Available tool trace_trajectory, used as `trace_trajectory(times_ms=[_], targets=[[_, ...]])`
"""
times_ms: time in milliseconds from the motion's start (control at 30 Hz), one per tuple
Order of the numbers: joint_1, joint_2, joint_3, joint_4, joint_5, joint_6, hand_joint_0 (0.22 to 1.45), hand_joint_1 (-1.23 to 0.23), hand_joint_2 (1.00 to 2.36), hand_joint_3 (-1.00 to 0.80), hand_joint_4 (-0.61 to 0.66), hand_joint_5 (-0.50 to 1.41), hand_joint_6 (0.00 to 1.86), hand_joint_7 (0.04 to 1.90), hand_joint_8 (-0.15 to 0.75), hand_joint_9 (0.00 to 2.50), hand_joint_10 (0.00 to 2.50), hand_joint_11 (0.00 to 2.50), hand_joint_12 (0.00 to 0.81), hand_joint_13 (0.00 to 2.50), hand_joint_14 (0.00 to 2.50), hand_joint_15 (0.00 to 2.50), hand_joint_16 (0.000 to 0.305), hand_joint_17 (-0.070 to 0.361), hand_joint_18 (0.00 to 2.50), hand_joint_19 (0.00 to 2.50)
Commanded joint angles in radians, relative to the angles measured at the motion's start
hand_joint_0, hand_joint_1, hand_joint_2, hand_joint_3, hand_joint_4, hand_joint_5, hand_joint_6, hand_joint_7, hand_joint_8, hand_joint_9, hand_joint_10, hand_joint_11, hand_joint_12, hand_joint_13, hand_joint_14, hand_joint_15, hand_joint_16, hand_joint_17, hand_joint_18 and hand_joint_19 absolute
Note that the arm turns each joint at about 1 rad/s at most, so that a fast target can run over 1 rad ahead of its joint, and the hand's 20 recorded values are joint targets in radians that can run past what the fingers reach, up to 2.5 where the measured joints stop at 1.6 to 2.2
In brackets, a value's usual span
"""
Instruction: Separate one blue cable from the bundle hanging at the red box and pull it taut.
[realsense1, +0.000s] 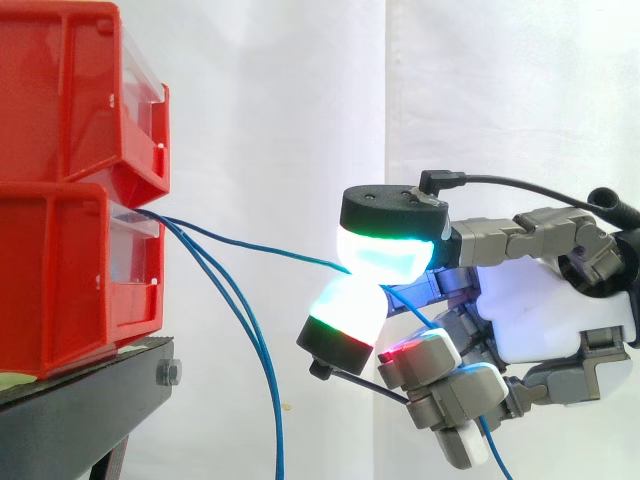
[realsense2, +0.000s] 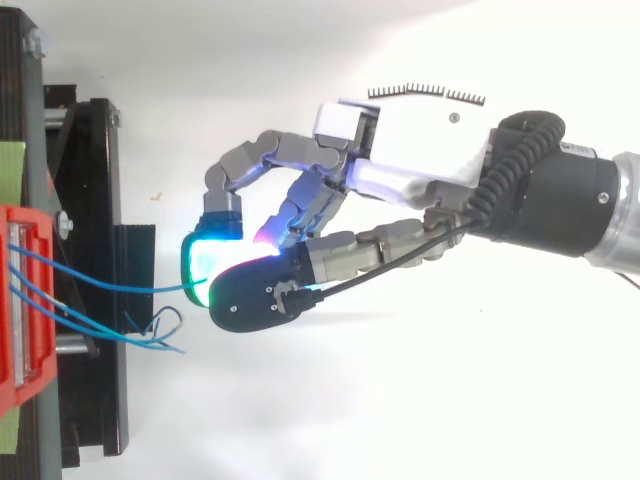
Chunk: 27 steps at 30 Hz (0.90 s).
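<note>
The hand (realsense1: 545, 310) has a smooth white shell over its palm and back, and its fingers (realsense2: 240, 165) are built of blocky grey metal links. Two of the fingertips (realsense1: 385, 258) are thick rounded pads, each backed by a black cap (realsense1: 390, 208). They glow white shading into cyan and green; one shows a thin red band where the glow meets its cap, and another has a magenta tint in the top view. A small dark screw (realsense2: 453, 118) sits in the white shell, and a row of fine dark teeth (realsense2: 425, 92) lines its edge. Behind the hand, the arm (realsense2: 560, 195) is a black cylinder followed by a silver-grey section.
</note>
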Motion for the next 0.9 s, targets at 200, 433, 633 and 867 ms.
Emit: trace_trajectory(times_ms=[200,433,633,867], targets=[[0.0,0.0,0.0,0.0,0.0,-0.004,0.67,-0.74,1.03,0.0,-0.05,-0.21,0.93,1.23,0.284,1.03,0.01,1.32,0.348,1.11,0.0,1.74,0.045,0.101,0.89,0.89],[0.0,0.0,0.0,0.0,0.0,-0.004,0.67,-0.74,1.03,0.0,-0.05,-0.21,0.92,1.23,0.289,1.03,0.01,1.32,0.347,1.1,0.0,1.74,0.045,0.101,0.88,0.89],[0.0,0.0,0.0,0.0,0.002,-0.004,0.67,-0.73,1.03,-0.01,-0.05,-0.21,0.92,1.26,0.292,1.02,0.01,1.32,0.351,1.11,0.0,1.7,0.045,0.101,0.9,0.9],[0.0,0.0,0.0,0.0,0.002,-0.004,0.67,-0.73,1.03,-0.01,-0.05,-0.21,0.92,1.26,0.289,1.03,0.01,1.32,0.346,1.11,0.01,1.62,0.045,0.102,0.9,0.9]])
